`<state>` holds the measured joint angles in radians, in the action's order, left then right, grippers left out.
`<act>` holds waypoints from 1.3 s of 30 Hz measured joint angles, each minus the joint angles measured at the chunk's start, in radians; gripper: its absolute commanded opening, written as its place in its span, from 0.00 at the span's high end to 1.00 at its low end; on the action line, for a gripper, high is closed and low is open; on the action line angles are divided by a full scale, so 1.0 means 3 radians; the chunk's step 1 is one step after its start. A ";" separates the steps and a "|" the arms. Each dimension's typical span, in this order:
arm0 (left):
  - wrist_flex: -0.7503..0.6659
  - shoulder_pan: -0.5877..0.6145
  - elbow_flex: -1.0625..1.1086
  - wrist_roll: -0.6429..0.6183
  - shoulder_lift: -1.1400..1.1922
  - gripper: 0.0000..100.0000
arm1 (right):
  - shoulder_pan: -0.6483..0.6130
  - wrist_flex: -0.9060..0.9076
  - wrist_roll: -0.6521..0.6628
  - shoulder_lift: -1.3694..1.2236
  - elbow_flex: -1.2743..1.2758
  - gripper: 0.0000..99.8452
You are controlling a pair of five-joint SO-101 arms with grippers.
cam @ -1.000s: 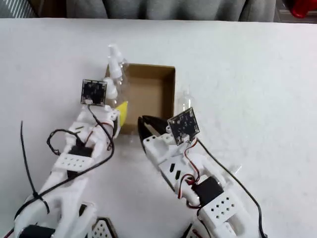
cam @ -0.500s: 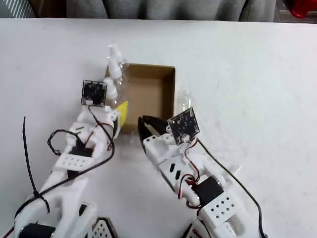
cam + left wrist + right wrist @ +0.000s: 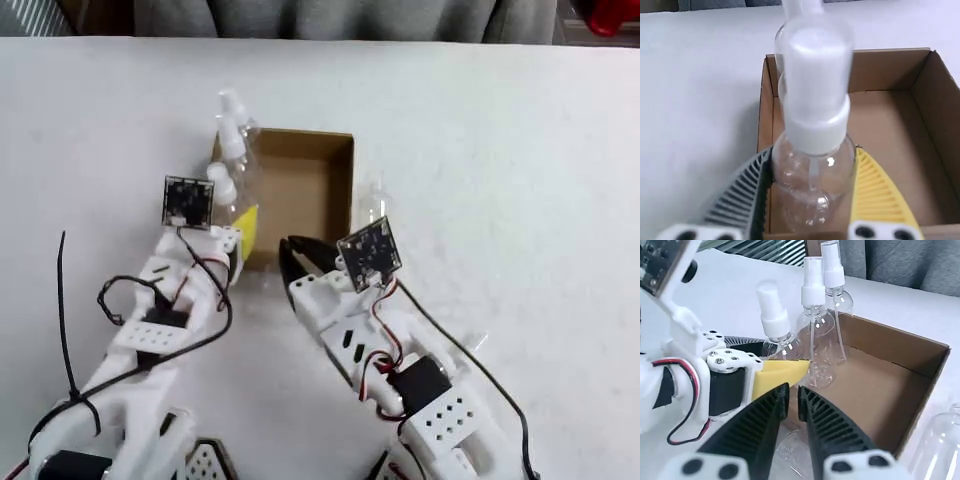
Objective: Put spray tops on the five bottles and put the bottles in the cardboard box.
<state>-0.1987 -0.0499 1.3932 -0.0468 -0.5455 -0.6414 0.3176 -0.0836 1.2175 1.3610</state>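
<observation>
Left pincer [image 3: 812, 152]: your jaws clamp the clear plastic bottle [image 3: 810, 192] below its white spray top [image 3: 815, 85], so it hangs upright.
Brown cardboard box [image 3: 890, 65]: beneath and ahead of that pincer, ready to receive the bottle.
Right pincer [image 3: 793, 389]: closed, empty, beside the box.

We see the left arm drawn back a little toward its base over the last second. Its wrist camera board [image 3: 188, 200] now sits slightly nearer the counter's front edge in the high view than before. The left end effector [image 3: 812, 156], clamped around the capped bottle [image 3: 812, 170], has come back with it along the left wall of the cardboard box [image 3: 343, 190]. The loose black cable [image 3: 64, 300] beside the arm has swung a little toward the arm.
</observation>
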 measured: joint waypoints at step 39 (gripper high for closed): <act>0.0000 0.0041 0.0005 0.0000 0.0005 0.57 | 0.0000 0.0000 0.0000 0.0000 0.0000 0.99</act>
<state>-0.1987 -0.0376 1.3947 -0.0468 -0.5439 -0.6414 0.3176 -0.0836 1.2175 1.3610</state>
